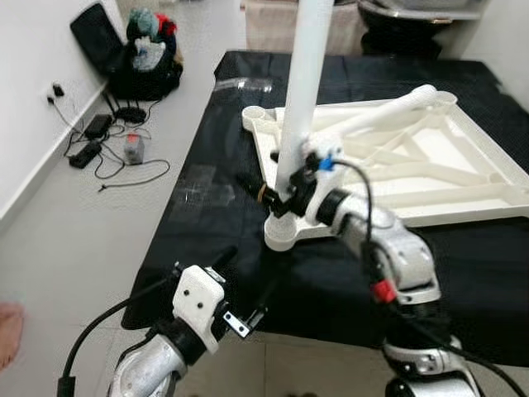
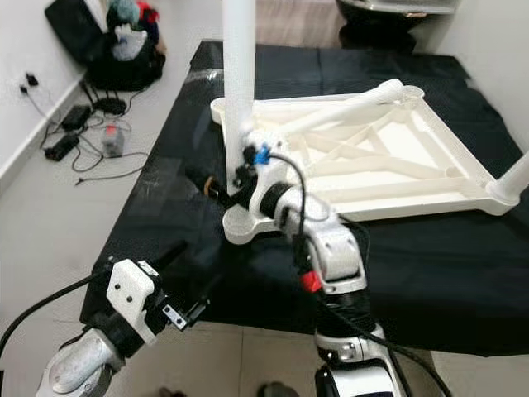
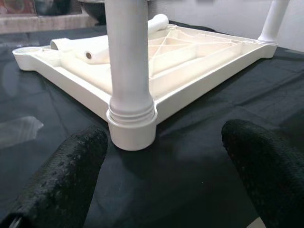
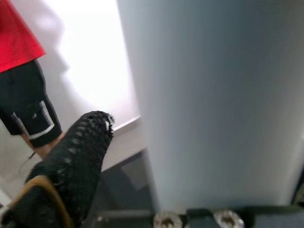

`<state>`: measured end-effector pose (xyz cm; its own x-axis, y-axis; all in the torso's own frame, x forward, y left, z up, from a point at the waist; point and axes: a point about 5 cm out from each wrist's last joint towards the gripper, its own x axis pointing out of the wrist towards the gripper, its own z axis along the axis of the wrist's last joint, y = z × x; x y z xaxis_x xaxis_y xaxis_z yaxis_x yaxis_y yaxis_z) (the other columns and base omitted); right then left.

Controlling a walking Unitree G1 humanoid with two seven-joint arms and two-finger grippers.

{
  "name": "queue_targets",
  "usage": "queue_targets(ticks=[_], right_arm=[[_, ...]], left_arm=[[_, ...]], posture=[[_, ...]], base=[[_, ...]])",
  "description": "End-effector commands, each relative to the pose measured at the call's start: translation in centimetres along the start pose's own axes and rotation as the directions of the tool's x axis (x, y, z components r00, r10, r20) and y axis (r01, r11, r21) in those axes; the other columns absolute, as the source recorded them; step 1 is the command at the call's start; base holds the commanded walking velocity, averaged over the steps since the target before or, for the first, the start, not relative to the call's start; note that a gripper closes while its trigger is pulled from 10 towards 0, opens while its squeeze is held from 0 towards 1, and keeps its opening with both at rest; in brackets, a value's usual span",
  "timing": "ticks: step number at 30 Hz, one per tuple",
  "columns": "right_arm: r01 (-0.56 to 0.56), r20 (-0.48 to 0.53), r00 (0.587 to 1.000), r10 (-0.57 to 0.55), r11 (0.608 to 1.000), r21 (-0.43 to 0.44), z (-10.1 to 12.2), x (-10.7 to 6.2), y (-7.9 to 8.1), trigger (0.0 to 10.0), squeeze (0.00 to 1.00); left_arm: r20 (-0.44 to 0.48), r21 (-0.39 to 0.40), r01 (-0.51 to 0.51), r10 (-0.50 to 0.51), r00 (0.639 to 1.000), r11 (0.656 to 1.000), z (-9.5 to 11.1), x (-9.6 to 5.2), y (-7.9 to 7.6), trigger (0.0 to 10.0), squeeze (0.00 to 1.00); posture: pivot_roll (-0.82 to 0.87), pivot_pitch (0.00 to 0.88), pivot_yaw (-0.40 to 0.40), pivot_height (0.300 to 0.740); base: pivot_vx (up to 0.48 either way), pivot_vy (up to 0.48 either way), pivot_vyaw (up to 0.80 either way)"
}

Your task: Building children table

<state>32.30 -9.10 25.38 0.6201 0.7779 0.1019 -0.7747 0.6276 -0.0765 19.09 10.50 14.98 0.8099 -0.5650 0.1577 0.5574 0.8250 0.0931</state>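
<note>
One table leg, top cropped

A broad white table leg stands upright, very close to the camera. Beside it, one black textured finger of the right end effector rises. Behind, a person in a red top and black shorts stands before a white wall.

Smooth, faintly glossy white plastic tabletop and upright white plastic leg on matt black cloth; rough-textured black fingers.
</note>
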Motion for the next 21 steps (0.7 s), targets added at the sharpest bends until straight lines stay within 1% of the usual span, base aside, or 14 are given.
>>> queue_targets(ticks=[1, 2, 4, 5, 6, 7, 9, 10, 11, 12, 15, 16, 18, 21], right_arm=[[-0.055, 0.007, 0.998, 0.056, 0.998, -0.020, 0.1, -0.1, -0.3, 10.0, 1.00], [-0.189, -0.019, 0.982, 0.188, 0.978, -0.090, 1.2, -0.6, -1.1, 10.0, 1.00], [-0.189, -0.019, 0.982, 0.188, 0.978, -0.090, 1.2, -0.6, -1.1, 10.0, 1.00], [-0.276, -0.036, 0.961, 0.273, 0.956, -0.101, 1.8, -0.8, -1.5, 10.0, 0.49], [-0.331, -0.050, 0.944, 0.327, 0.936, -0.121, 2.3, -0.9, -1.8, 10.0, 0.00], [-0.331, -0.050, 0.944, 0.327, 0.936, -0.121, 2.3, -0.9, -1.8, 10.0, 0.00], [-0.361, -0.046, 0.933, 0.358, 0.922, -0.142, 3.3, -0.6, -2.7, 10.0, 0.00], [-0.361, -0.046, 0.933, 0.358, 0.922, -0.142, 3.3, -0.6, -2.7, 10.0, 0.00], [-0.374, -0.040, 0.927, 0.372, 0.915, -0.151, 3.8, -0.5, -3.0, 10.0, 0.00], [-0.384, -0.035, 0.923, 0.383, 0.911, -0.153, 4.1, -0.5, -3.1, 4.5, 0.00], [-0.409, -0.034, 0.912, 0.408, 0.899, -0.157, 4.4, -0.5, -3.5, 4.5, 0.00], [-0.412, -0.036, 0.911, 0.412, 0.897, -0.158, 4.5, -0.6, -3.5, 0.0, 0.00], [-0.427, -0.043, 0.904, 0.426, 0.890, -0.161, 4.4, -0.8, -3.2, 0.0, 0.00], [-0.447, -0.061, 0.894, 0.443, 0.881, -0.154, 3.7, -1.2, -2.7, 0.0, 0.00]], left_arm=[[-0.004, -0.007, 0.003, -0.004, 1.000, 1.000, 0.1, -0.3, -0.3, 10.0, 0.00], [-0.004, -0.011, 0.006, -0.007, 1.000, 1.000, 0.3, -0.5, -0.4, 10.0, 0.00], [-0.004, -0.011, 0.006, -0.007, 1.000, 1.000, 0.3, -0.5, -0.4, 10.0, 0.00], [-0.006, -0.014, 0.007, -0.007, 1.000, 1.000, 0.3, -0.6, -0.5, 10.0, 0.00], [-0.008, -0.016, 0.007, -0.007, 1.000, 1.000, 0.3, -0.7, -0.6, 10.0, 0.00], [-0.008, -0.016, 0.007, -0.007, 1.000, 1.000, 0.3, -0.7, -0.6, 10.0, 0.00], [-0.011, -0.018, 0.007, -0.007, 1.000, 1.000, 0.4, -0.9, -0.7, 10.0, 0.00], [-0.011, -0.018, 0.007, -0.007, 1.000, 1.000, 0.4, -0.9, -0.7, 10.0, 0.00], [-0.013, -0.018, 0.006, -0.006, 1.000, 1.000, 0.4, -1.0, -0.8, 10.0, 0.00], [-0.014, -0.018, 0.006, -0.006, 1.000, 1.000, 0.4, -1.0, -0.9, 10.0, 0.00], [-0.016, -0.017, 0.004, -0.004, 1.000, 1.000, 0.4, -1.1, -0.9, 10.0, 0.00], [-0.017, -0.017, 0.003, -0.003, 1.000, 1.000, 0.4, -1.2, -1.0, 10.0, 0.00], [-0.019, -0.017, 0.000, -0.001, 1.000, 1.000, 0.4, -1.2, -1.0, 10.0, 0.00], [-0.020, -0.016, 0.000, 0.000, 1.000, 1.000, 0.4, -1.2, -1.0, 10.0, 0.00]], posture=[[0.06, 0.183, -0.033, 0.740], [0.06, 0.191, -0.030, 0.740], [0.06, 0.191, -0.030, 0.740], [0.06, 0.195, -0.030, 0.740], [0.06, 0.196, -0.029, 0.740], [0.06, 0.196, -0.029, 0.740], [0.07, 0.202, -0.023, 0.740], [0.07, 0.202, -0.023, 0.740], [0.07, 0.202, -0.022, 0.740], [0.07, 0.202, -0.022, 0.740], [0.07, 0.201, -0.019, 0.740], [0.07, 0.199, -0.019, 0.740], [0.07, 0.199, -0.017, 0.740], [0.07, 0.199, -0.017, 0.740]], base=[[0.000, 0.000, 0.00], [0.000, 0.000, 0.00], [0.000, 0.000, 0.00], [0.000, 0.000, 0.00], [0.000, 0.000, 0.00], [0.000, 0.000, 0.00], [0.000, 0.000, 0.00], [0.000, 0.000, 0.00], [0.000, 0.000, 0.00], [0.000, 0.000, 0.00], [0.000, 0.000, 0.00], [0.000, 0.000, 0.00], [0.000, 0.000, 0.00], [0.000, 0.000, 0.00]])
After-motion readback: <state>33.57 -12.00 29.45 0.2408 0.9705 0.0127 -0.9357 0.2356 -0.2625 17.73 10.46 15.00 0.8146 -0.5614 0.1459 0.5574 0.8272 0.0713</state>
